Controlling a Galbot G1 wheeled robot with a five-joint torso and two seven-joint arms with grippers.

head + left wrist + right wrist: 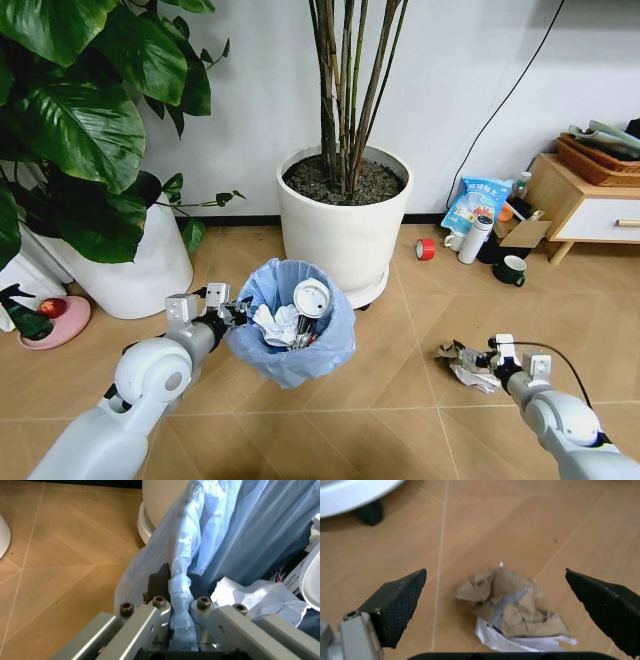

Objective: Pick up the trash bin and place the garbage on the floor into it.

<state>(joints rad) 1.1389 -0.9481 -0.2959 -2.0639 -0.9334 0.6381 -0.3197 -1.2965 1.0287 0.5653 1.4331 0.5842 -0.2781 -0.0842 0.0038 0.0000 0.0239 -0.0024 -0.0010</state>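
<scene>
Right pincer (pixel 495 600), jaws apart, straddles crumpled garbage (pixel 512 611) on the floor; left pincer (pixel 177 603) clamps the trash bin (pixel 290 325) rim; closing required next.

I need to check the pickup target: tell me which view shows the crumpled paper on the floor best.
The right wrist view: the crumpled paper lies close up between the open right tool tips. The head view shows it small, just ahead of that tool. The left wrist view looks at the bin bag.
</scene>
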